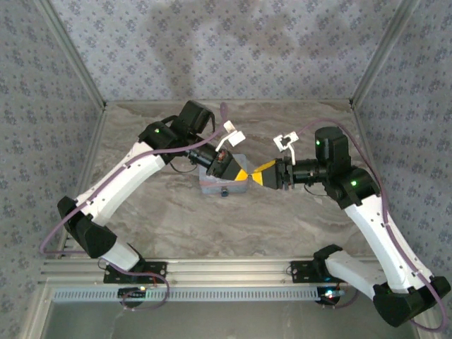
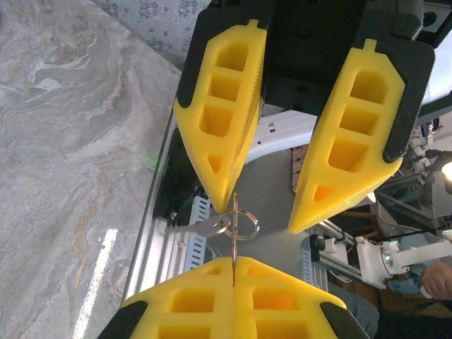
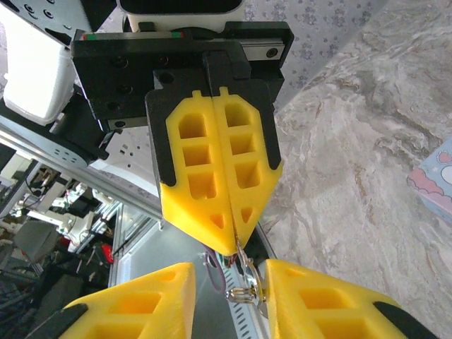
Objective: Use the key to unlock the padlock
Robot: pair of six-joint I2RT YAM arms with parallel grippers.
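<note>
Left wrist | left tool (image 2: 233, 263) clamped on key (image 2: 234, 244) | right tool (image 2: 263, 219) parted, astride key

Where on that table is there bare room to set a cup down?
The wide marble strip of the table between the blue tin and the front rail is bare, as is the back right corner. The middle is crowded: left gripper and right gripper meet at the tin.

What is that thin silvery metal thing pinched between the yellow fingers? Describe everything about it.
A thin, pale silvery metal key, seen edge-on. The left gripper pinches one end between shut yellow fingers; the other end points at the open right gripper, beside one of its fingers, contact unclear. A small wire ring threads it, carrying a second flat metal piece.
</note>
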